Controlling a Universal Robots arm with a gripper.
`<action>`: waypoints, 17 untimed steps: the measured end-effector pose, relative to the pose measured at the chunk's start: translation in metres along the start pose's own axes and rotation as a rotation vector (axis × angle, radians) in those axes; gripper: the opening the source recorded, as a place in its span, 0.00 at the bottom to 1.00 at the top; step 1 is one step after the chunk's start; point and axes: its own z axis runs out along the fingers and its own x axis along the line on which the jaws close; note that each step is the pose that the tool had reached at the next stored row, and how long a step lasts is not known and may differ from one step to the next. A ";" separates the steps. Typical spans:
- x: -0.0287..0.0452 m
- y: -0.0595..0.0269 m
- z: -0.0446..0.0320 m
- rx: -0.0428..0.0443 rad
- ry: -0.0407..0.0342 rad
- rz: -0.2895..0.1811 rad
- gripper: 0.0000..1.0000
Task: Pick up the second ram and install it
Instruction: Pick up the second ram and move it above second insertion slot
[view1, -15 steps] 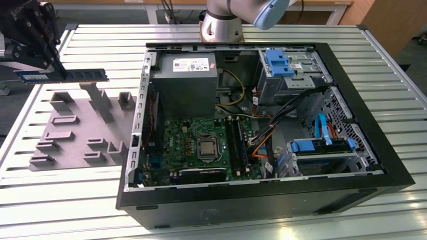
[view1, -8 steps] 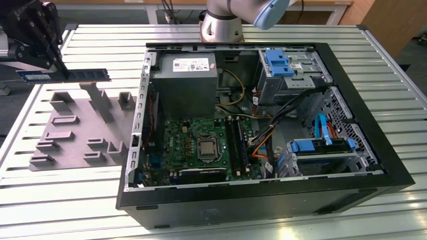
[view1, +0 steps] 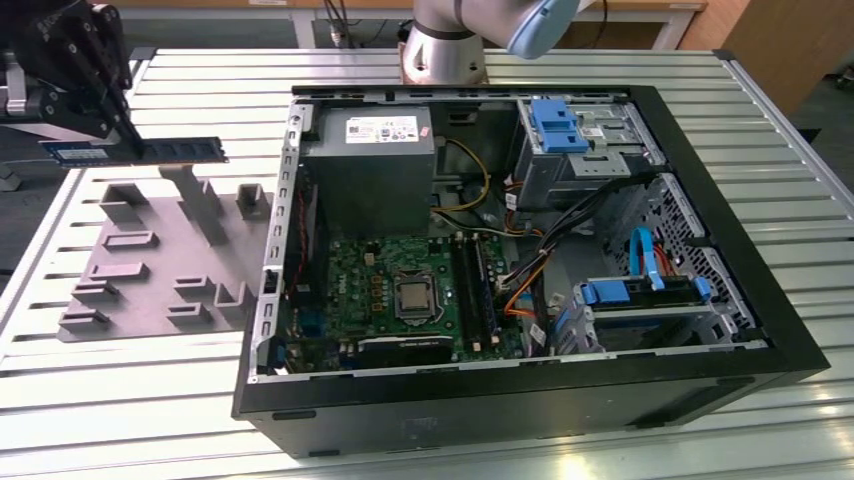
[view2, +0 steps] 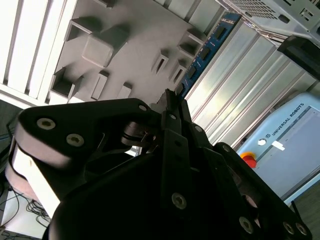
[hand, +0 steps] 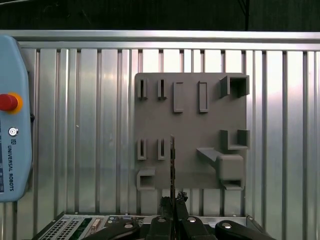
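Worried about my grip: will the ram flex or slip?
The ram is likely stiff: it juts level from the gripper without sagging. Thin and flat, so probably light. Gripped near one end, it might pivot if bumped.

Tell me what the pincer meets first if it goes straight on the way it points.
Most likely the grey fixture: the pincer, shut on the second ram, points down at its flat plate. The ram would probably touch first, though depth is unclear.
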 end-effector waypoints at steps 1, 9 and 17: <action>0.0000 -0.0006 0.0000 0.0000 0.0000 0.000 0.14; 0.0000 -0.0023 0.0000 0.0000 0.0000 0.000 0.14; -0.0001 -0.0054 0.0000 0.0000 0.0000 0.000 0.14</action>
